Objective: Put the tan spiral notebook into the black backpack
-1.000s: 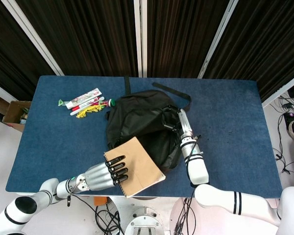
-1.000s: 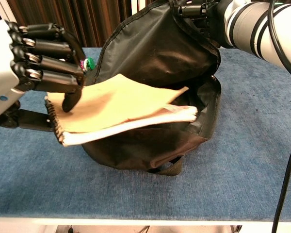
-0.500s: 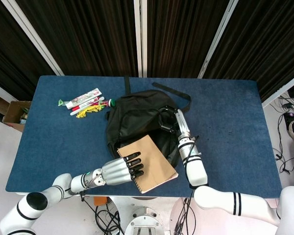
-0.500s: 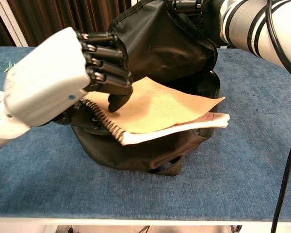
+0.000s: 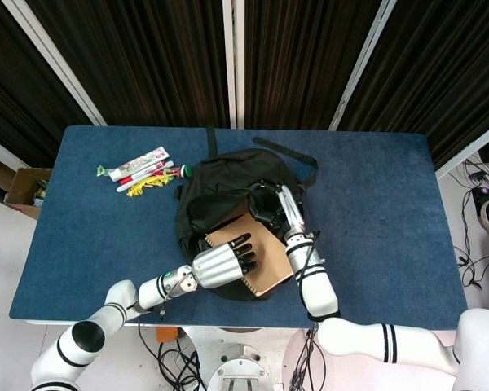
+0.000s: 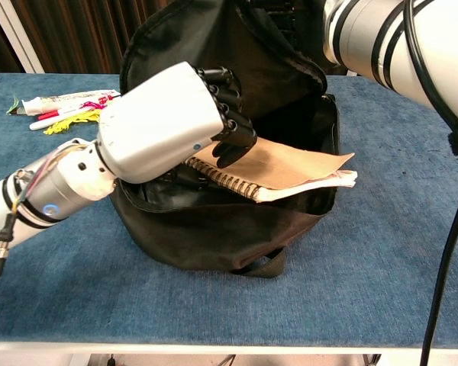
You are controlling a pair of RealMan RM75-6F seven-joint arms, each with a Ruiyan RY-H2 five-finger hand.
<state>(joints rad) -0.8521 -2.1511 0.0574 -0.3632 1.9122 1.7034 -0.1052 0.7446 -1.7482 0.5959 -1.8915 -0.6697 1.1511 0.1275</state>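
Note:
The black backpack (image 5: pixel 220 191) lies in the middle of the blue table (image 5: pixel 391 204) with its mouth toward me. The tan spiral notebook (image 5: pixel 262 254) lies partly inside that mouth, its spiral edge on the left and its far corner sticking out to the right. My left hand (image 5: pixel 222 262) grips the notebook at the spiral edge, fingers on top of the cover. My right hand (image 5: pixel 270 208) holds the upper rim of the opening and lifts it. In the chest view the left hand (image 6: pixel 175 122) holds the notebook (image 6: pixel 290 162) above the backpack's lower lip (image 6: pixel 214 229); the right hand (image 6: pixel 290 11) is cut off at the top.
A tube, markers and a yellow bundle (image 5: pixel 143 169) lie at the back left of the table, also seen as the same pile (image 6: pixel 61 107) in the chest view. A black strap (image 5: pixel 287 153) trails from the backpack toward the back right.
My left hand has carried the notebook forward and to the right, from beside the backpack into its mouth. My right hand has shifted left with the upper rim, holding the opening wider.

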